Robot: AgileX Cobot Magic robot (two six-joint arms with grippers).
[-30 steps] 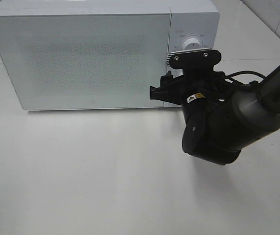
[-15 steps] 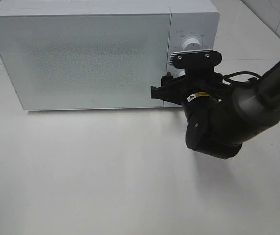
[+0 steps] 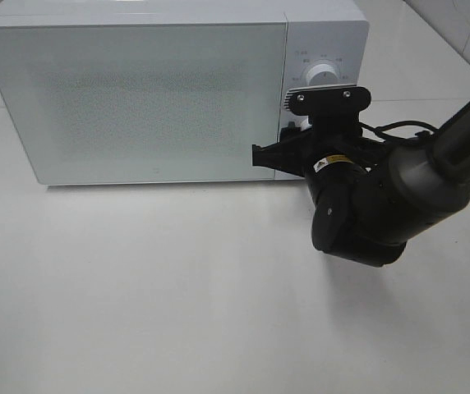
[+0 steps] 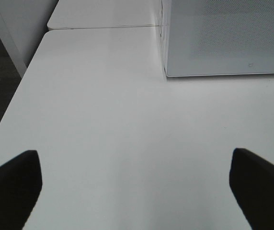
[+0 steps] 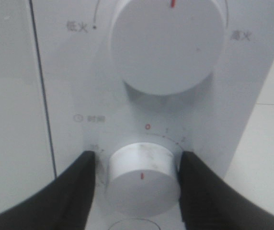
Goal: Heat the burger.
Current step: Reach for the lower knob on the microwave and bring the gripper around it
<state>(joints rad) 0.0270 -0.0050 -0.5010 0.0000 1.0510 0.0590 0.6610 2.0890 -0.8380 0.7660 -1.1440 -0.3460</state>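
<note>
- Burger is not visible in any view. The microwave (image 3: 136,98) stands along the far edge of the bench (image 3: 177,287) with its frosted door shut, so the burger is probably inside.
- Right gripper (image 5: 137,159) has edged slightly nearer the control panel than a second ago. It now straddles the lower timer knob (image 5: 142,178), beneath the larger power knob (image 5: 168,43).
- One finger (image 5: 206,194) appears to touch the knob and the other sits just beside it. Whether the knob is pinched yet cannot be told.
- Left gripper (image 4: 134,158) hangs wide open and empty over bare bench, near the microwave's front corner.
- Loading looks finished; turning the timer seems to be what remains.
</note>
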